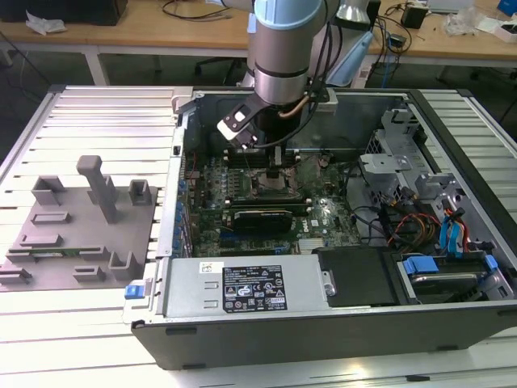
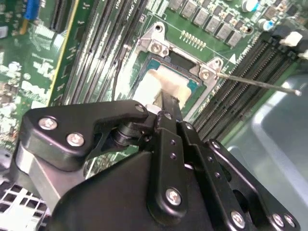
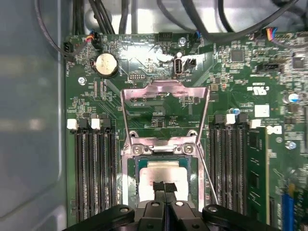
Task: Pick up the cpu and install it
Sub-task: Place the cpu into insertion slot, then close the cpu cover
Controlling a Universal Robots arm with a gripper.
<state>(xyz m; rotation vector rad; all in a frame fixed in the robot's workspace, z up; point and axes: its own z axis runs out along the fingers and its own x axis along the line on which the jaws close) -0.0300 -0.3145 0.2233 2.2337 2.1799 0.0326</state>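
The cpu point(image 3: 163, 169), a flat square chip with a pale silver top, lies inside the dark metal-framed socket point(image 3: 130, 173) on the green motherboard. It shows in both wrist views, its silver top point(image 2: 161, 79) partly covered by my fingers. My gripper point(image 3: 163, 185) hangs directly over the chip's middle, its black fingers pressed together with nothing between them. Whether the tips touch the chip, I cannot tell. The socket's load plate point(image 3: 166, 96) stands flipped open behind the chip. In the exterior view my gripper point(image 1: 277, 166) reaches down into the open case.
Memory slots point(image 3: 94, 163) flank the socket on both sides, and a green memory stick point(image 3: 257, 166) stands in one. The thin retention lever point(image 2: 260, 83) juts out beside the socket. A case wall point(image 3: 29, 120) is close. A grey fixture point(image 1: 81, 226) lies at the exterior view's left.
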